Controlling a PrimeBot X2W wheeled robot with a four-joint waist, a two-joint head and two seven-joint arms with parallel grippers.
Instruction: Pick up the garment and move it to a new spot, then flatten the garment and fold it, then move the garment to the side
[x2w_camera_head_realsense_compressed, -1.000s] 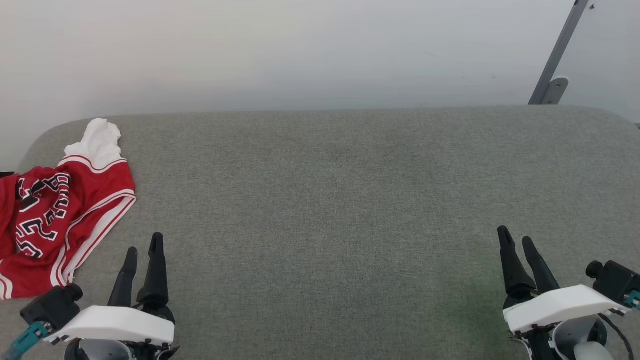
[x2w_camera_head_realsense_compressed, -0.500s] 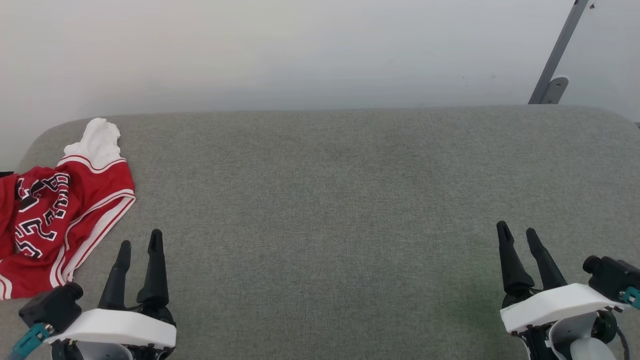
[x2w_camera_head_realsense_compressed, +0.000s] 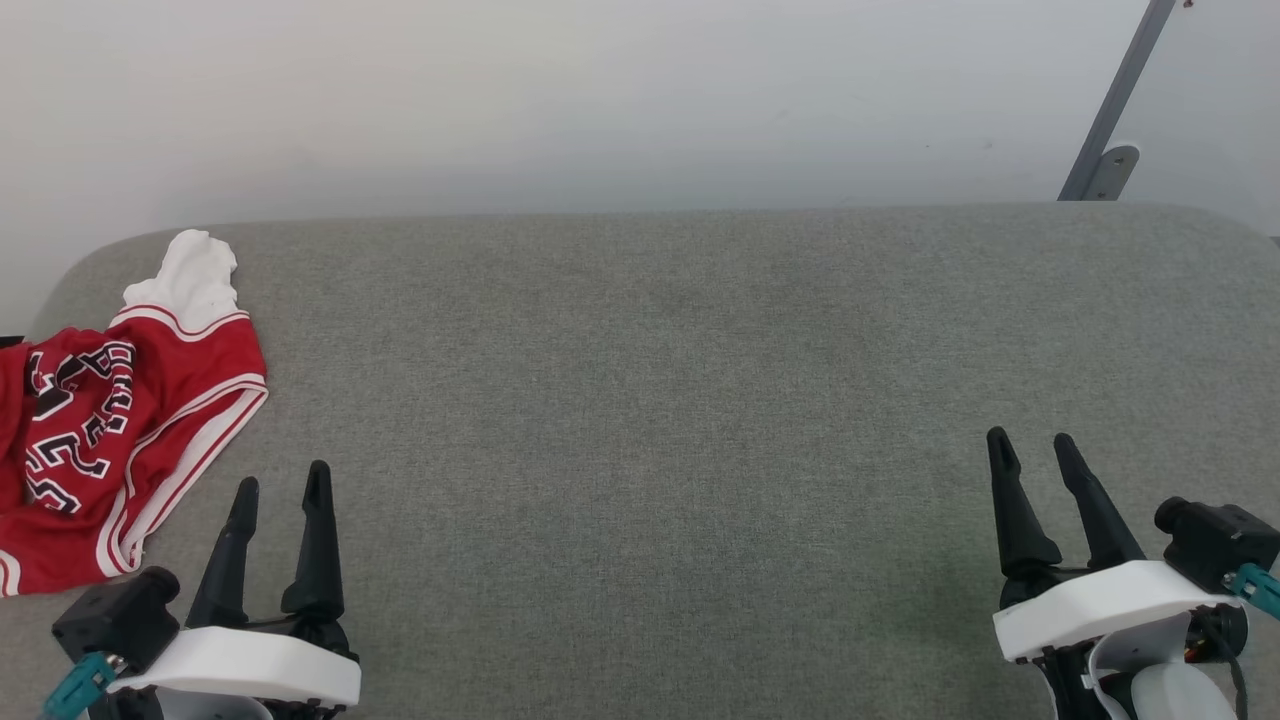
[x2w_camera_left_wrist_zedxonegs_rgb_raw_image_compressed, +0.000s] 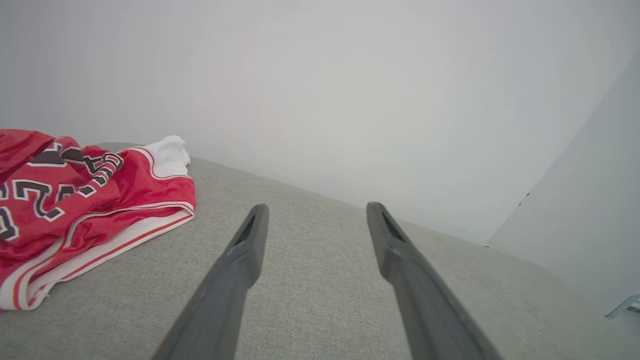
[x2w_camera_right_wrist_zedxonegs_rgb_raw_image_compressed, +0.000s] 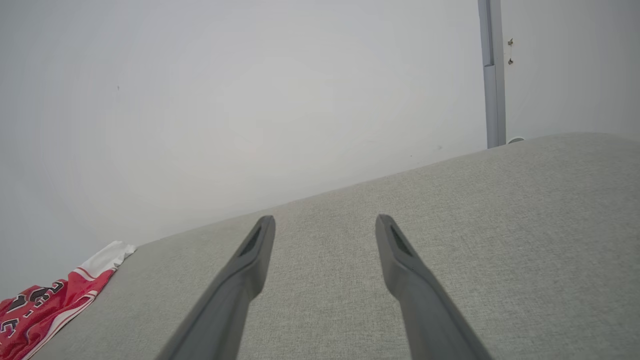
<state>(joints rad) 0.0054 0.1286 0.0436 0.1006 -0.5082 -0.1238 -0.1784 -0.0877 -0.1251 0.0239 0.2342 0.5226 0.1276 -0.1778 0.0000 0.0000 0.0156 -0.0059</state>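
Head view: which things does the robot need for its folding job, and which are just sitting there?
For the job:
- garment, red, crumpled at the left edge
- left pincer, open
- right pincer, open
- grey padded surface, to fold on

Just there:
- grey metal post with its bracket
- white wall
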